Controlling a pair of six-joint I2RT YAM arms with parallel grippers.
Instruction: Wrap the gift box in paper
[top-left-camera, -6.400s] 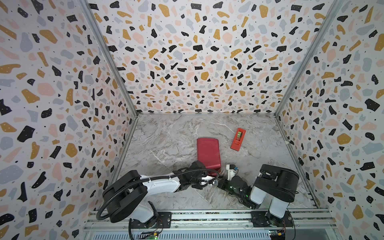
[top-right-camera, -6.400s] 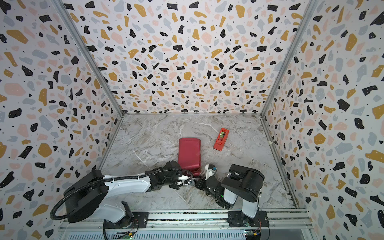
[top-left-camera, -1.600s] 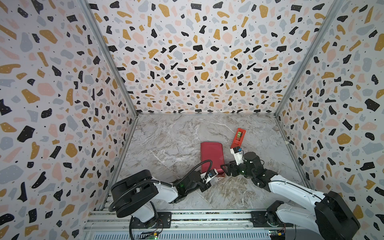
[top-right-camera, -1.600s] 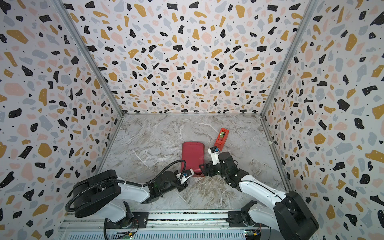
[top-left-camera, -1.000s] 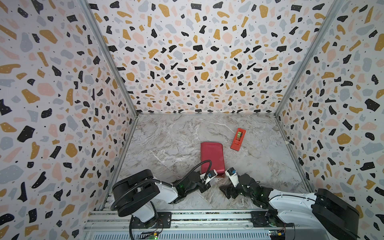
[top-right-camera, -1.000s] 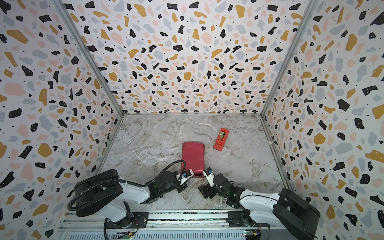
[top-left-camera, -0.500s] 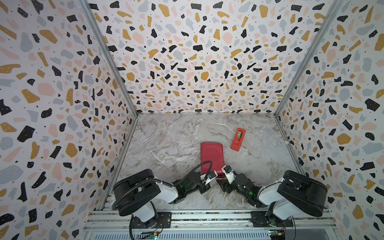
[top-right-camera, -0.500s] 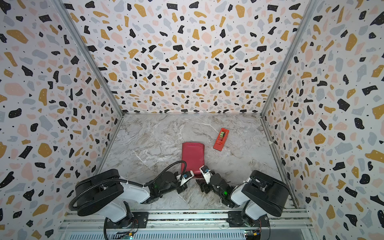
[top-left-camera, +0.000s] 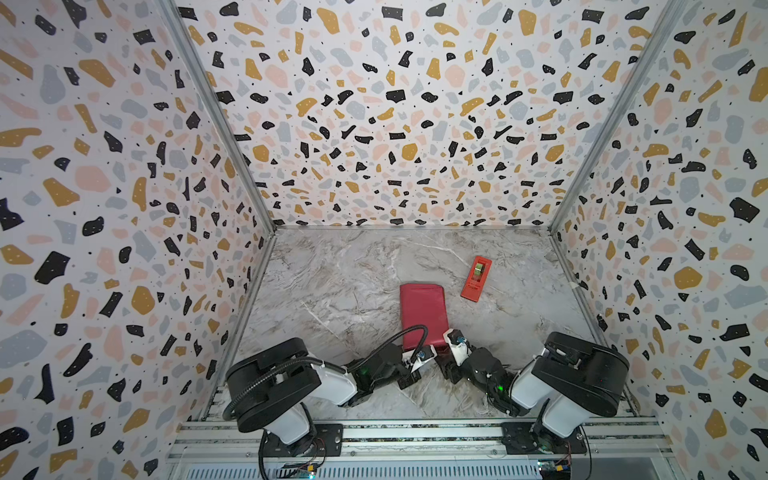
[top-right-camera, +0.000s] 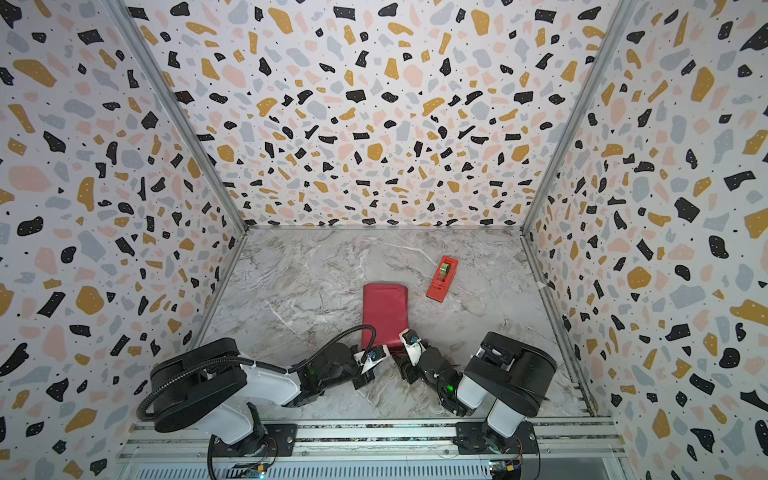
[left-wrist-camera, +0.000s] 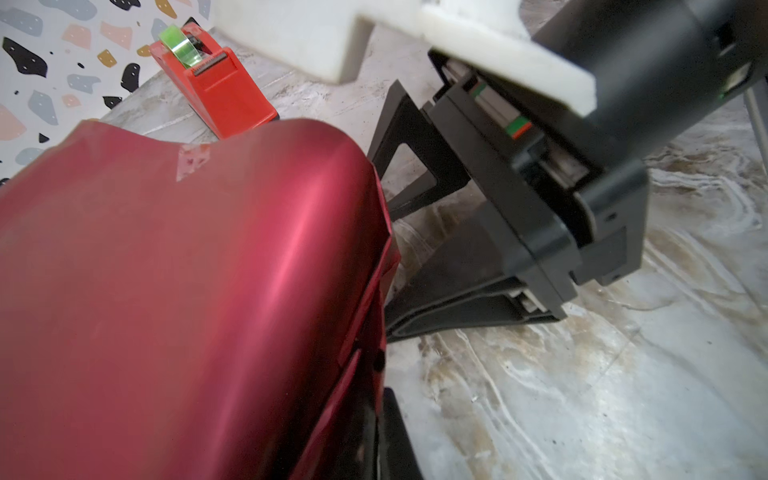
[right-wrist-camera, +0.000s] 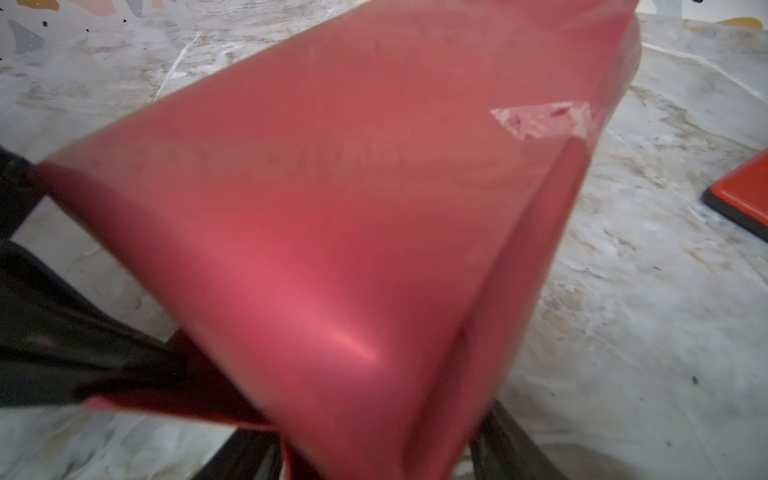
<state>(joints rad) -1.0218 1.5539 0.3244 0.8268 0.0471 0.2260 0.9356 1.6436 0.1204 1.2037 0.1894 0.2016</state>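
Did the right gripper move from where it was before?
Yes. The right gripper has come back from the right side of the paper, toward the camera, to the near end of the paper.

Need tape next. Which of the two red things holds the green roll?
The small orange-red tape dispenser, apart from the bigger maroon paper parcel, which carries none.

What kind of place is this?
Likely a robot testing booth: speckled terrazzo-patterned wall panels enclose a grey marble-look tabletop, and two black-and-white robot arms are bolted to an aluminium rail at its front.
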